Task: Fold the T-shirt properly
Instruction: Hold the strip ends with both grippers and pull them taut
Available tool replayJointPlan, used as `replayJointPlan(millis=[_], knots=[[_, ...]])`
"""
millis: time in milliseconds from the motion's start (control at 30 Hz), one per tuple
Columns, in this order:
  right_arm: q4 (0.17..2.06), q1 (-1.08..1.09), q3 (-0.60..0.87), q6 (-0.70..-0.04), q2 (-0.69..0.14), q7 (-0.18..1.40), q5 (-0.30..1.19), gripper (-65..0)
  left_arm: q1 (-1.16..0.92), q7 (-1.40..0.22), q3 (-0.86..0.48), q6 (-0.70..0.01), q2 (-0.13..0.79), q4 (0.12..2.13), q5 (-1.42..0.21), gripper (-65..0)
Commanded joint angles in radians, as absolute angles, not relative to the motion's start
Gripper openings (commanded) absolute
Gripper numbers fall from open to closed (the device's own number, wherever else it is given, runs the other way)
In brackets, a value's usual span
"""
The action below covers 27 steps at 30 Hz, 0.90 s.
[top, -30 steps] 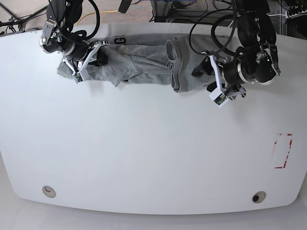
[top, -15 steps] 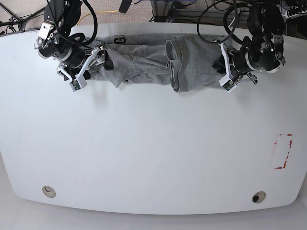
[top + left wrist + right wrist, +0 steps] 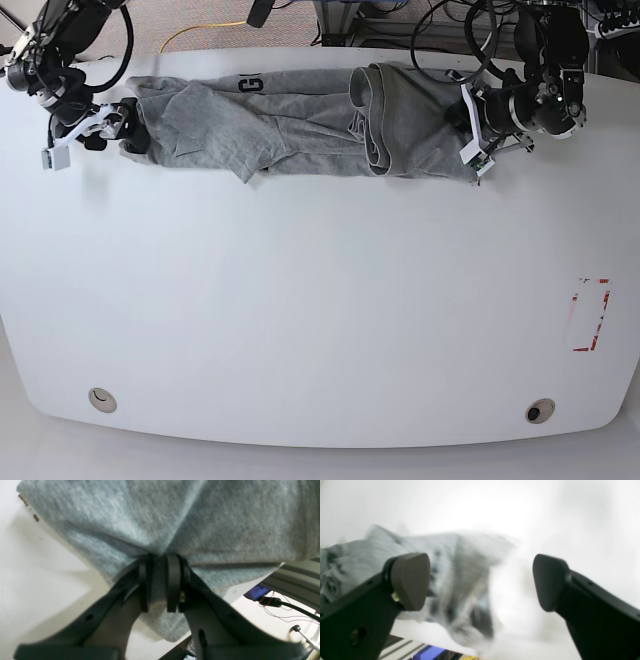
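Note:
The grey T-shirt [image 3: 300,125] lies crumpled and stretched along the table's far edge, with dark lettering [image 3: 250,85] showing near the top. My left gripper [image 3: 468,118], on the base view's right, is shut on the shirt's right end. The left wrist view shows its jaws [image 3: 160,580] pinching a fold of the grey cloth [image 3: 175,517]. My right gripper [image 3: 125,130], on the base view's left, is open at the shirt's left end. In the right wrist view the gripper [image 3: 480,580] holds nothing, and the blurred shirt [image 3: 465,562] lies beyond its fingers.
The white table [image 3: 320,300] has a red-marked rectangle [image 3: 590,315] at the right and two round holes near the front edge [image 3: 100,400] [image 3: 540,411]. Cables and frame parts [image 3: 340,20] lie beyond the far edge, close behind the shirt.
My left gripper has moved up toward the far edge, taking the shirt's right end with it. My right gripper has swung left, off the cloth, to the shirt's left end.

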<state>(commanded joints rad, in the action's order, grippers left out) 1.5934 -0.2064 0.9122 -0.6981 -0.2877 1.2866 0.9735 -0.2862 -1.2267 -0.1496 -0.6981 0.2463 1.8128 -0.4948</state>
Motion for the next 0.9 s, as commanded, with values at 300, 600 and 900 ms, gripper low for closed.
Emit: replayJointPlan(millis=[300,600,900], knots=[[1.455,-0.208,0.892,-0.698,-0.306,1.287,1.006,-2.9,-0.259,-1.228,-0.150,-0.698,0.245,1.814,-0.495,-57.2],[1.537,-0.263,0.789,-0.698,-0.208,1.287,1.024,-2.9,-0.257,-1.228,-0.150,-0.698,0.245,1.814,-0.495,-57.1],[1.613,-0.278,0.745,-0.698,-0.165,1.280,1.017,-14.1,-0.228,-1.231,-0.150,-0.698,0.242,1.810,-0.495,-57.1]])
